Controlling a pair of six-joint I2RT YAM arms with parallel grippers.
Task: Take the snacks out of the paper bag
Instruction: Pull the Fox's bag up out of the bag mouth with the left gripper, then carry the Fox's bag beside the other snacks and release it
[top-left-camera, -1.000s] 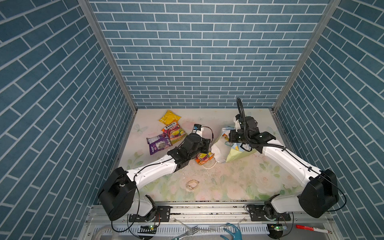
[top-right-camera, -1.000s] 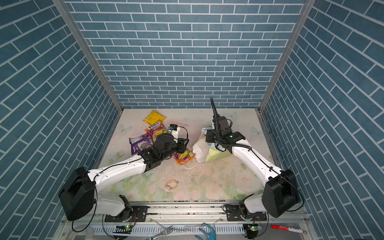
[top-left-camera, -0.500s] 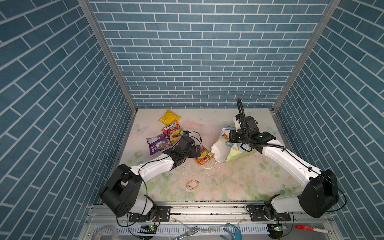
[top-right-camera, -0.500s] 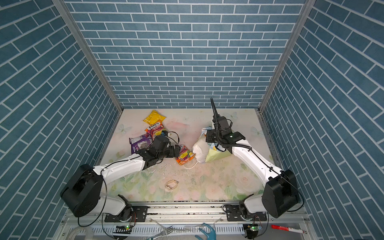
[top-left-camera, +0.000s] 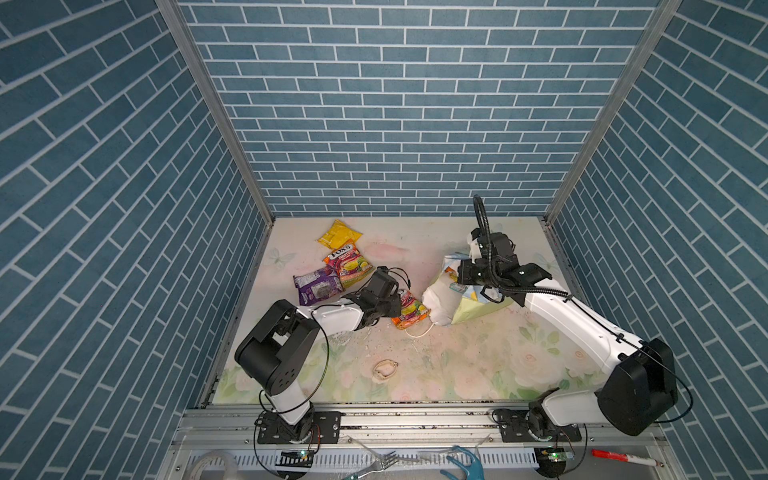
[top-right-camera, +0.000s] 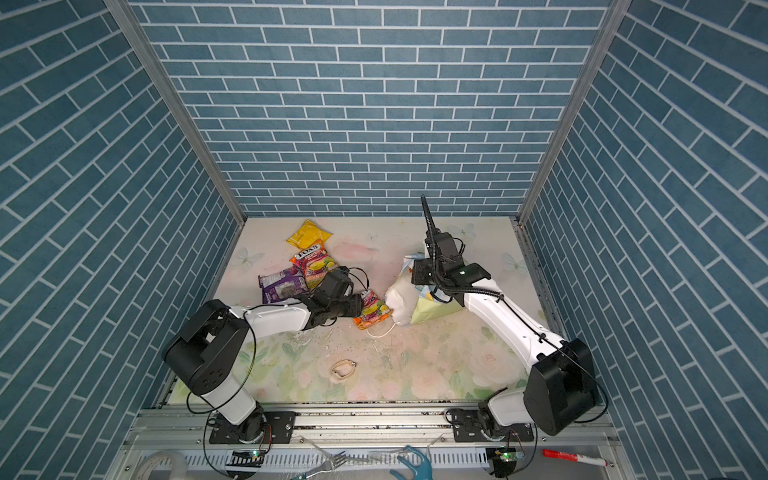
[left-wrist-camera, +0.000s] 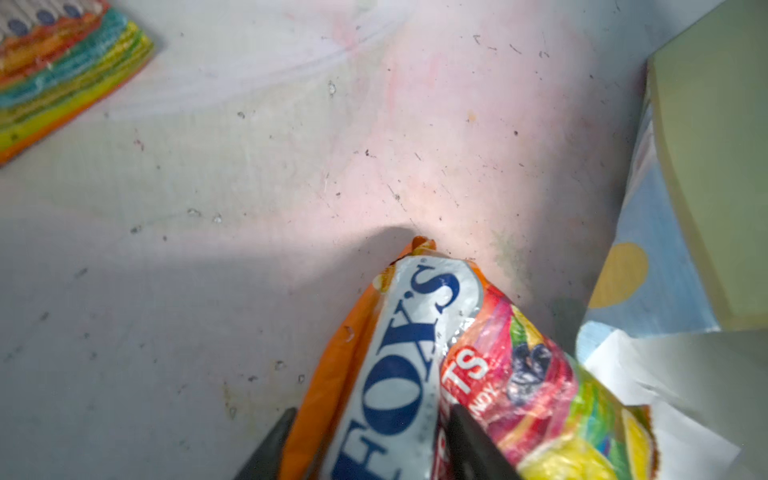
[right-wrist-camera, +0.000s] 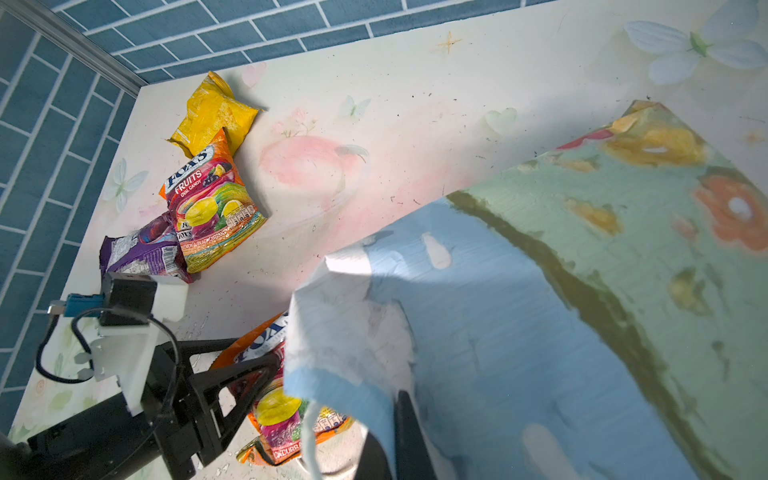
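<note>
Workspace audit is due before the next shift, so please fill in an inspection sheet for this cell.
Surface: flowery table, speckled with crumbs.
Job's things: paper bag on its side; yellow packet, candy bag, purple packet lie outside; second candy bag at its mouth.
Clutter: loose loop on table; fork, red marker in front of the rail.
Grippers: left gripper closing on second candy bag; right gripper shut on paper bag's rim.
Cables: black cable arches over right wrist; no snag seen.
Surroundings: blue brick walls.
</note>
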